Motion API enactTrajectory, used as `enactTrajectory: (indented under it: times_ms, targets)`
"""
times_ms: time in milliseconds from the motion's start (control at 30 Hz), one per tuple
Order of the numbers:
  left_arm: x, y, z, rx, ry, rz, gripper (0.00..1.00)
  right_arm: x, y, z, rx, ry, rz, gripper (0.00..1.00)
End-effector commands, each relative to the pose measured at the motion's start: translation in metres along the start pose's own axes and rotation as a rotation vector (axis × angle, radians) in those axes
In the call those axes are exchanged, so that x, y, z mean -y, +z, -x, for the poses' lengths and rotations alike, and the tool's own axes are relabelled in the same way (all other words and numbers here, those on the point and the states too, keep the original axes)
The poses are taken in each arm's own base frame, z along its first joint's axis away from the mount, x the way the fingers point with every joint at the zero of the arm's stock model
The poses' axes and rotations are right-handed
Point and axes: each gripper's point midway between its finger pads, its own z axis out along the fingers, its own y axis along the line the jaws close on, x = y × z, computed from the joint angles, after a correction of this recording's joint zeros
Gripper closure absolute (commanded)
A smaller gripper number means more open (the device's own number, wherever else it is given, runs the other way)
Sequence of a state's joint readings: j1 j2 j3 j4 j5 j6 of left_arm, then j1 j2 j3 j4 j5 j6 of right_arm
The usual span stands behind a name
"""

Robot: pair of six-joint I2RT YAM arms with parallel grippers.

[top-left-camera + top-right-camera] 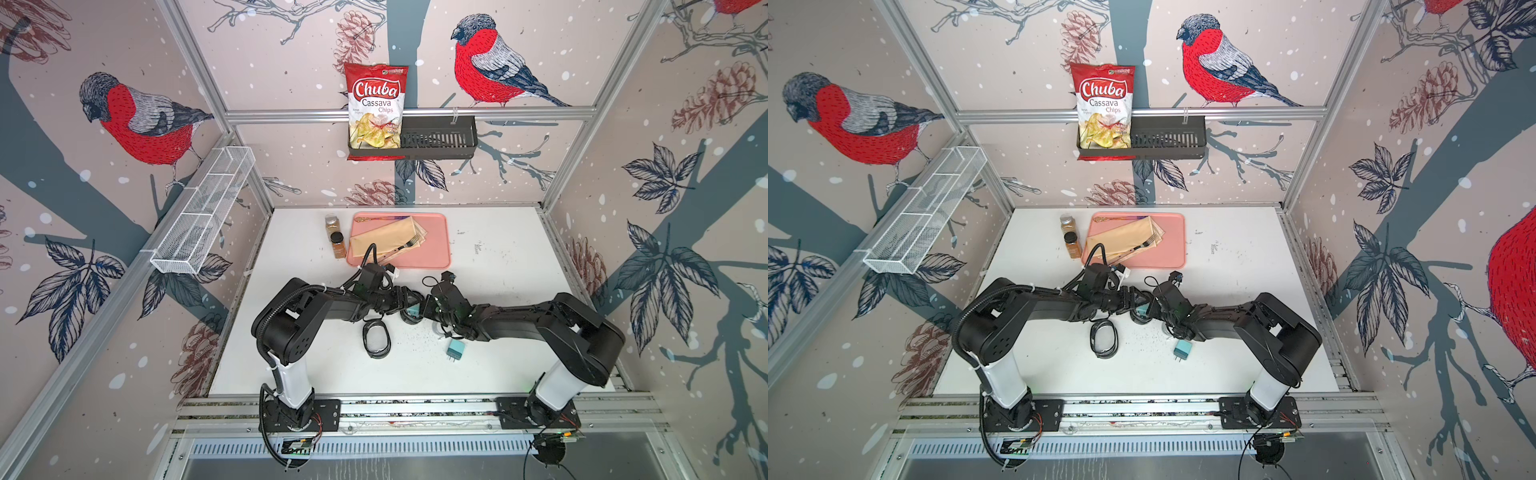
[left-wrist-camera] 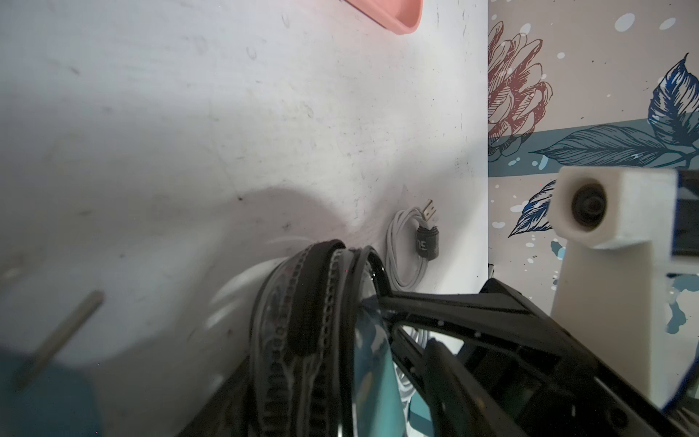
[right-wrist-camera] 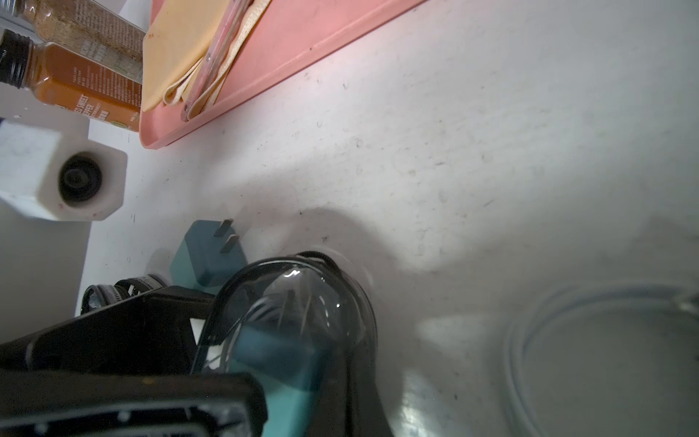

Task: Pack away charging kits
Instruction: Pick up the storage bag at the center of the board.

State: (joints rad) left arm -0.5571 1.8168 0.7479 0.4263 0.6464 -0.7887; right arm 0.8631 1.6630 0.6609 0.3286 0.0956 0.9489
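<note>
Mid-table, adapter (image 3: 272, 352) in case (image 2: 302, 302), right end effector (image 2: 374, 299) pinching lid (image 3: 295, 299), left end effector (image 1: 404, 302) unclear.

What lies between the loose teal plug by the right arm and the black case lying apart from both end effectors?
Nothing visible: in both top views only table surface separates the teal plug from the black case. Whether that case's lid is shut is unclear.

Bright, even overhead light in both top views, white surface (image 1: 498, 291) slightly washed out, wide-angle bending toward frame edges, wrist views dimmer, soft grey shadows, glare on clear case lid (image 3: 295, 302), teal adapter (image 2: 38, 397) and cable (image 3: 544, 308) blurred.
</note>
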Motion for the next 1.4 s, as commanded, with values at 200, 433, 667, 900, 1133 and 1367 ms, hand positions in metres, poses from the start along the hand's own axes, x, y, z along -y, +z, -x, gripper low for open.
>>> enactTrajectory:
  times_ms: [200,433,667,900,1133,1367]
  targets:
    - [-0.022,0.007,-0.024,-0.095,-0.104,0.044,0.33,0.006,0.000,-0.012,-0.053,-0.009,-0.029,1.00]
    - [-0.025,0.006,-0.023,-0.090,-0.101,0.061,0.47,0.004,0.000,-0.013,-0.057,-0.012,-0.026,1.00]
    - [-0.025,0.007,-0.023,-0.091,-0.098,0.060,0.56,0.003,0.000,-0.014,-0.057,-0.014,-0.024,1.00]
    - [-0.007,0.002,-0.018,-0.063,-0.059,-0.015,0.66,0.001,0.000,-0.012,-0.050,-0.014,-0.019,0.98]
    - [0.005,0.006,-0.021,-0.081,-0.037,-0.055,0.49,0.002,0.004,-0.012,-0.053,-0.013,-0.026,0.98]
    - [0.002,0.010,-0.024,-0.098,-0.050,-0.060,0.54,0.002,0.005,-0.013,-0.055,-0.013,-0.027,0.98]
